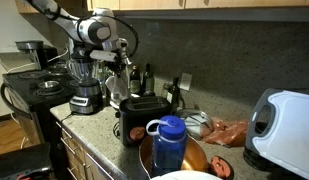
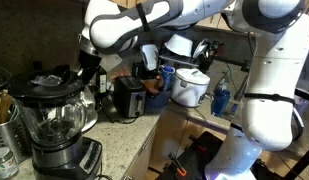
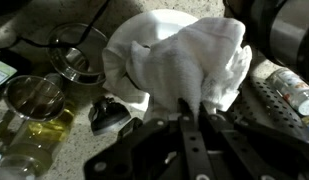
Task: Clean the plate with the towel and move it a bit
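My gripper (image 3: 197, 105) is shut on a crumpled white towel (image 3: 184, 55), which fills the middle of the wrist view. A smooth white curved edge, apparently the plate (image 3: 164, 14), shows just past the towel; the towel hides the rest of it. In an exterior view the gripper (image 1: 118, 72) holds the towel (image 1: 119, 90) over the counter behind a black toaster (image 1: 144, 117). In an exterior view the gripper (image 2: 92, 72) hangs dark behind the blender, and I cannot make out the plate there.
A blender (image 1: 86, 92) (image 2: 52, 120) stands beside the stove (image 1: 29, 85). A blue bottle (image 1: 169, 145) and an orange bowl (image 1: 199, 158) stand in front, a white appliance (image 1: 284, 125) beside them. Glass jars (image 3: 29, 110) and a metal ring (image 3: 74, 60) crowd the towel.
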Robot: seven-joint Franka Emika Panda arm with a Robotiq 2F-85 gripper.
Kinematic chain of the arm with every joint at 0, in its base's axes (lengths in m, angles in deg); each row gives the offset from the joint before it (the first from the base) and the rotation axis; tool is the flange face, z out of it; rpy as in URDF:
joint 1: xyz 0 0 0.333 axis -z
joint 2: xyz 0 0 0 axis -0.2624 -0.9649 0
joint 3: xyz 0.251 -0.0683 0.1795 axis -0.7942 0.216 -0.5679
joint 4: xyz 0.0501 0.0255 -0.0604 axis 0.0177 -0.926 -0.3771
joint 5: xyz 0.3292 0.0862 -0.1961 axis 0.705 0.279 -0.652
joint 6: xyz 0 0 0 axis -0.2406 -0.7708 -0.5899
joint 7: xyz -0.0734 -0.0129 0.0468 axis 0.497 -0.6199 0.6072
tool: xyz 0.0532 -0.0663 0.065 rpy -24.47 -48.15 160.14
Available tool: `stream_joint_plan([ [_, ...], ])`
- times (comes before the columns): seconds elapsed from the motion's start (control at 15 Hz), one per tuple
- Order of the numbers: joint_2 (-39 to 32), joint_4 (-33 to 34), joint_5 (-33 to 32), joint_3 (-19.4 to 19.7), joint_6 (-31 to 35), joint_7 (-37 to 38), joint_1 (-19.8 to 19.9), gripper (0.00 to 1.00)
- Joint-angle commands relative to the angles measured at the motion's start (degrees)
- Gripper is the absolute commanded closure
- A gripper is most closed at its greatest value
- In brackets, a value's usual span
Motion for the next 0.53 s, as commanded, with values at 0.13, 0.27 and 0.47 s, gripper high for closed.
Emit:
stream_joint_plan([
  [0.13, -9.35, -3.62, -13.69, 2.84, 13.75, 8.3, -3.84, 0.94],
  [0.27, -12.45, -2.45, -18.55, 5.72, 16.58, 12.85, -6.25, 0.94],
  [0.47, -15.05, -0.79, -21.84, 9.18, 12.67, 15.48, -8.82, 0.94],
])
